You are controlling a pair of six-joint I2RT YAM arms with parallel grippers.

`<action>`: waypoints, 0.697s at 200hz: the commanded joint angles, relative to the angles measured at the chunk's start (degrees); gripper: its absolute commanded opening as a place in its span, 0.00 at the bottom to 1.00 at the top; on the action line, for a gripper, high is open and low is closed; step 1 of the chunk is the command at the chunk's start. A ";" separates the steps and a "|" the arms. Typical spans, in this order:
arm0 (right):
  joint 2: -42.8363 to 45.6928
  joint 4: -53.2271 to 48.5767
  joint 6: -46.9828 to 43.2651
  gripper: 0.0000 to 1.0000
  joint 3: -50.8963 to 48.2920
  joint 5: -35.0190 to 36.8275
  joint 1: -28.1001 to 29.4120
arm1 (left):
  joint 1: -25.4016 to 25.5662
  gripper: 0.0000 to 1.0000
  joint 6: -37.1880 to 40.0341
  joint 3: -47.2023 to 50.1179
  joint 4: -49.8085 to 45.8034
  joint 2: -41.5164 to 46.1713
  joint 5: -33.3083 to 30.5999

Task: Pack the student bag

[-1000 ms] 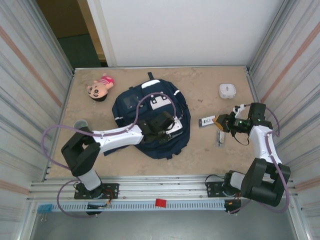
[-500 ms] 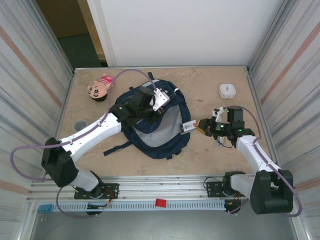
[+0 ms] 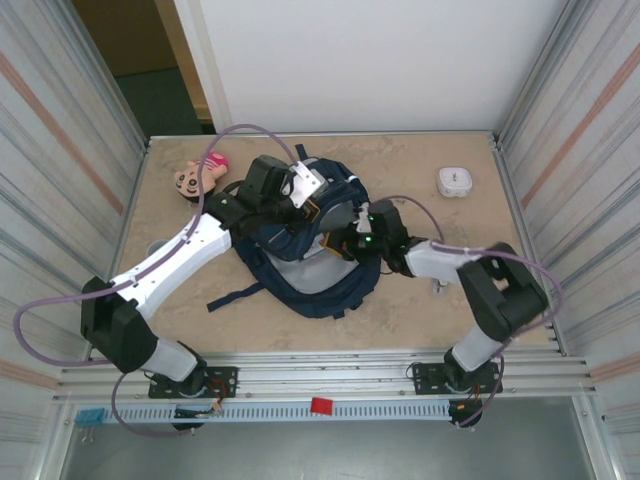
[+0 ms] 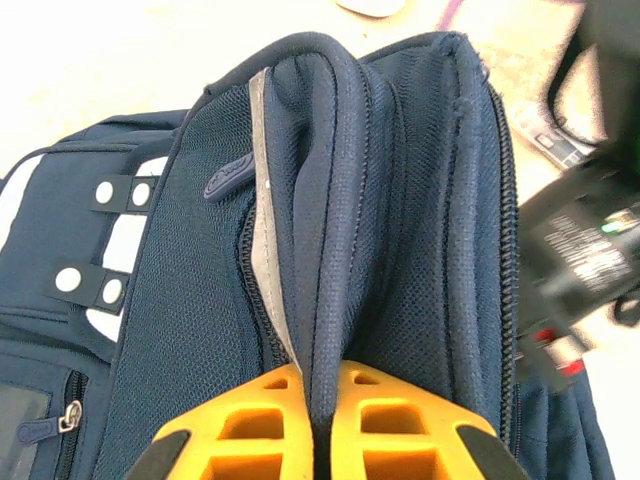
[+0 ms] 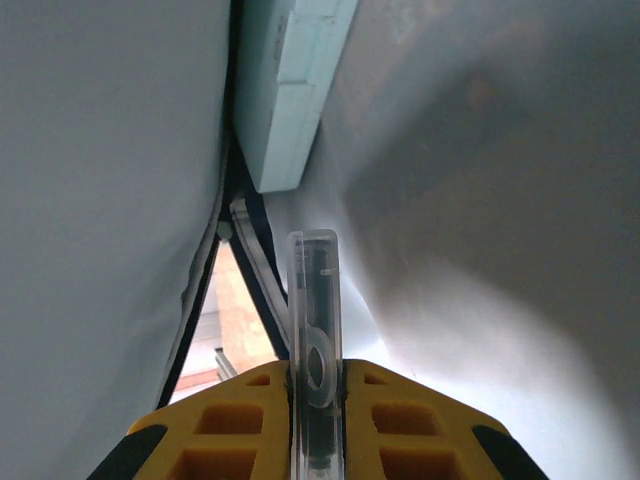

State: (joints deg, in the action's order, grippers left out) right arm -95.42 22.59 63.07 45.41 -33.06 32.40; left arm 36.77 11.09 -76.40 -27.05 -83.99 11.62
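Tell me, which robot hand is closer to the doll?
Left. The left hand pinches the student bag's top edge, not far from the doll. The right hand, holding a clear case, is inside the bag's opening, farther away.

The student bag [image 3: 320,295] lies mid-table [image 3: 400,160], with a doll [image 3: 188,181] just beyond its far-left side and a small box [image 3: 455,181] well apart at the far right. The left gripper [image 4: 322,400] pinches the bag's rim (far side). The right gripper [image 5: 315,400], holding a flat case [image 5: 314,300], reaches inside the opening from the right.
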 commanded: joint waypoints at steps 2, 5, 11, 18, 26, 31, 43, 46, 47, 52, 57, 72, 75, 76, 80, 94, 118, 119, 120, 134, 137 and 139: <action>-7.43 6.39 1.44 0.12 6.88 -1.86 2.04 | -0.45 0.00 -0.25 -3.59 6.38 2.92 5.02; -8.54 6.39 1.44 0.12 7.80 -2.14 2.31 | -0.47 0.00 -0.24 -3.60 6.44 2.94 5.07; -10.47 6.46 1.51 0.12 9.41 -2.67 2.65 | -0.64 0.00 -0.28 -3.59 6.48 3.01 5.24; -12.56 6.58 1.61 0.12 10.88 -3.05 3.13 | -0.74 0.00 -0.40 -3.60 6.61 3.09 5.34; -14.54 6.43 1.60 0.13 12.29 -3.31 3.39 | -0.91 0.00 -0.45 -3.52 6.82 3.06 5.41; -15.65 6.17 1.57 0.14 13.08 -3.32 3.54 | -0.99 0.00 -0.46 -3.50 6.92 3.16 5.50; -17.59 5.76 1.53 0.17 14.11 -3.36 3.48 | -1.09 0.00 -0.53 -3.25 7.18 3.27 5.52; -17.90 5.53 1.49 0.18 14.17 -3.28 3.39 | -1.09 0.00 -0.50 -3.19 7.18 3.25 5.46; -17.98 5.40 1.51 0.19 14.22 -3.26 3.38 | -1.09 0.00 -0.48 -3.21 7.18 3.23 5.44; -18.28 5.01 1.53 0.23 14.27 -3.01 3.15 | -1.17 0.00 -0.54 -3.05 7.22 3.16 5.32; -18.45 4.54 1.59 0.29 14.19 -2.62 2.90 | -1.11 0.00 -0.53 -2.90 7.23 3.20 5.18; -17.56 4.12 1.83 0.47 12.70 -2.30 1.53 | -1.10 0.00 -0.51 -2.34 7.18 3.33 4.79; -17.10 4.13 1.88 0.50 12.22 -2.16 1.26 | -1.17 0.00 -0.54 -2.17 7.23 3.36 4.74; -17.10 4.13 1.88 0.50 12.22 -2.16 1.26 | -1.13 0.00 -0.54 -2.13 7.25 3.42 4.69; -16.29 4.19 1.81 0.52 11.50 -2.02 0.82 | -1.12 0.00 -0.56 -1.87 7.33 3.54 4.52; -12.41 3.18 1.00 0.58 8.67 -1.76 -1.03 | -1.16 0.00 -0.81 -0.82 7.84 3.94 3.86; -3.26 -1.64 -1.87 0.62 3.24 -0.87 -4.19 | -1.18 0.01 -0.90 0.96 8.05 4.07 2.99; -2.79 -1.88 -2.15 0.62 3.09 -0.83 -4.37 | -1.18 0.01 -0.90 1.07 8.06 4.08 2.98; -2.33 -2.21 -2.42 0.62 2.92 -0.76 -4.50 | -1.18 0.01 -0.90 1.16 8.06 4.09 2.98; 2.76 -8.76 -5.59 0.64 1.35 0.05 -5.97 | -1.18 0.01 -0.83 2.29 8.27 3.88 2.54; 4.18 -10.12 -6.26 0.64 1.09 0.14 -6.26 | -1.16 0.01 -0.88 2.49 8.39 3.79 2.40; 5.00 -11.12 -6.68 0.64 0.95 0.26 -6.46 | -1.17 0.01 -0.83 2.66 8.34 3.73 2.43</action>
State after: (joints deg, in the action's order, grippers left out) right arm -99.70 22.74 62.61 48.56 -35.22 28.27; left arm 35.66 10.46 -74.78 -25.41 -83.92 13.76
